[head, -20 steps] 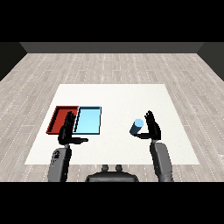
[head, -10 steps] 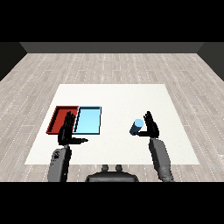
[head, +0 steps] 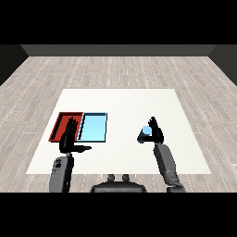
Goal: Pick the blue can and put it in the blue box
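Observation:
The blue can (head: 146, 133) stands upright on the white table, right of the two trays. My right hand (head: 156, 133) is against the can's right side, fingers mostly straight and pointing up, thumb reaching toward the can without closing round it. The light blue tray (head: 93, 127) lies at the table's left part, with the red tray (head: 63, 125) touching its left side. My left hand (head: 69, 139) hovers over the near edge of the red tray, fingers straight and thumb spread to the right, holding nothing.
The white table (head: 120, 104) sits on a grey wood-plank floor. Both trays hold nothing. Bare table surface stretches between the light blue tray and the can, and behind both.
My right hand has moved left, closing in on the can until it is against its side. The can, trays and left hand have stayed where they were.

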You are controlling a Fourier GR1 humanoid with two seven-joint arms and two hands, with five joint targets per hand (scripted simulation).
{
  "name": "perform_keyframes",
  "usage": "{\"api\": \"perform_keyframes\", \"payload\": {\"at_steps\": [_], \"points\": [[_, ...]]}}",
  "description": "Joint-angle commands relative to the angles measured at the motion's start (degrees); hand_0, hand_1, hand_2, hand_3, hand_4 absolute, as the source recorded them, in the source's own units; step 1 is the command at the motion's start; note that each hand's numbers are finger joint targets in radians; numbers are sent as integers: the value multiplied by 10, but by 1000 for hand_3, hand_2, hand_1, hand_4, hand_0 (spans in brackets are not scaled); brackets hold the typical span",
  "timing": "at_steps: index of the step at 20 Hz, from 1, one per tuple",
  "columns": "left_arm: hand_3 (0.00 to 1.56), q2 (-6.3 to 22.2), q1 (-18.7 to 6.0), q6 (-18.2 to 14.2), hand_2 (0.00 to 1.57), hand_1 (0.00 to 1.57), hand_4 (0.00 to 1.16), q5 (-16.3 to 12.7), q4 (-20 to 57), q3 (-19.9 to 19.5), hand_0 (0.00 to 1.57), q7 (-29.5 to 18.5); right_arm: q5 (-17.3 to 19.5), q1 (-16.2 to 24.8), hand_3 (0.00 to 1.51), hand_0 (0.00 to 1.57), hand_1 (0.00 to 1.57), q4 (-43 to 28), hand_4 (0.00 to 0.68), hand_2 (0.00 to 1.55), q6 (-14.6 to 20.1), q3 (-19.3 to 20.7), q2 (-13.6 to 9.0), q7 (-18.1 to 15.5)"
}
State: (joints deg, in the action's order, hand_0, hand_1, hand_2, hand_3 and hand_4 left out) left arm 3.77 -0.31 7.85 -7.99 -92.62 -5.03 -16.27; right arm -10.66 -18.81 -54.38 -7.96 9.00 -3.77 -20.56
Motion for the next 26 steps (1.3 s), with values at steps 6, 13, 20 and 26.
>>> {"api": "perform_keyframes", "payload": {"at_steps": [6, 13, 20, 26], "points": [[0, -8, 39, 7, 0, 0, 0, 6, -8, 7, 0, -31, 10, -68, 0, 0, 0, 120, 0, 0, 17, -1, 11, -54], [0, -10, 7, -12, 0, 0, 0, 7, -16, 6, 0, 8, 28, -62, 1456, 1515, 1515, 90, 599, 1503, 122, 9, 24, -54], [0, 0, 16, 5, 0, 0, 0, 11, -4, 1, 0, -26, 34, -57, 1454, 1533, 1533, 9, 597, 1487, 119, -25, 5, 33], [0, 9, -26, 7, 0, 0, 0, 20, 62, -6, 0, -37, 58, -8, 1438, 1481, 1481, -99, 619, 1472, 150, -92, 25, 68]]}}
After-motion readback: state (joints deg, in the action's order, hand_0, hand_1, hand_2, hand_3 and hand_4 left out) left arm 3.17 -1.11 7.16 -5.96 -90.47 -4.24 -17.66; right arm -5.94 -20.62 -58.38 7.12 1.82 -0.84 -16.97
